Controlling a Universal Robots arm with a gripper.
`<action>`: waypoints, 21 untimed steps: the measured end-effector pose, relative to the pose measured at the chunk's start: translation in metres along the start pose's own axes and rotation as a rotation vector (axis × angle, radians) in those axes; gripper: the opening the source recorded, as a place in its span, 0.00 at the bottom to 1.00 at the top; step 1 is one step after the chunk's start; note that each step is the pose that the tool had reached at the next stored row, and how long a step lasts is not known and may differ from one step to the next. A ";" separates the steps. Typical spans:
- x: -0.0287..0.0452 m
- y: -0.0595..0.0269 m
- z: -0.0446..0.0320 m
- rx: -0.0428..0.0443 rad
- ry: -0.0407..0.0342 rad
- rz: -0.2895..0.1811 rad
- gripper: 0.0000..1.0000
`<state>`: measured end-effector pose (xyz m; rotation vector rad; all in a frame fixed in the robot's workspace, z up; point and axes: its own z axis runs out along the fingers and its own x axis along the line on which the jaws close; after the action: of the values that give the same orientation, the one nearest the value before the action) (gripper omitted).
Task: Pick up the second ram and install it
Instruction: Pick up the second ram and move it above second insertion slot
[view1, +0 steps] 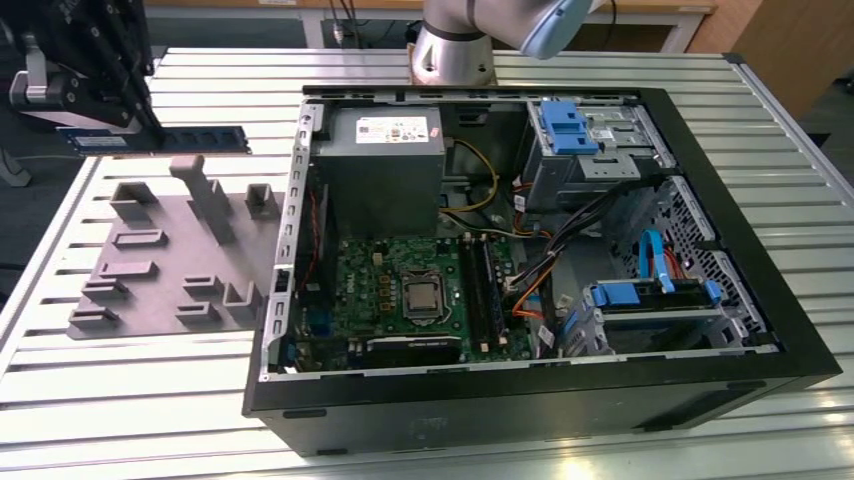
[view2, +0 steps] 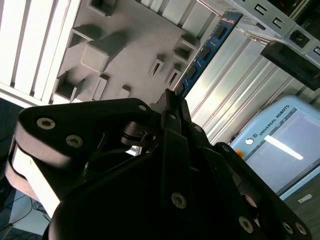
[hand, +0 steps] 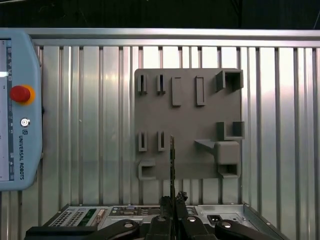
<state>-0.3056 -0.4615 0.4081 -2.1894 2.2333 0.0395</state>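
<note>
Exterior view: pinched ram stick (view1: 174, 138) near its middle between narrow-set jaws of gripper (view1: 123, 125), held it level over grey plate (view1: 174, 260) beside open computer case (view1: 787, 330); judged it light, stiff, fragile, best gripped on flat faces near the middle.

Teach pendant (hand: 22, 150): dark lettering runs along its grey-blue edge.
Power supply sticker (view1: 394, 128): white, print too small to read.
</note>
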 end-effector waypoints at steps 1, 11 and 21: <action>0.0000 -0.0013 0.0000 0.0000 0.0000 0.000 0.14; -0.0003 -0.0157 -0.0001 0.0000 0.0000 0.000 0.14; -0.0007 -0.0343 -0.0002 0.0001 -0.0001 0.000 0.14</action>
<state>-0.2713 -0.4615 0.4081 -2.1894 2.2332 0.0395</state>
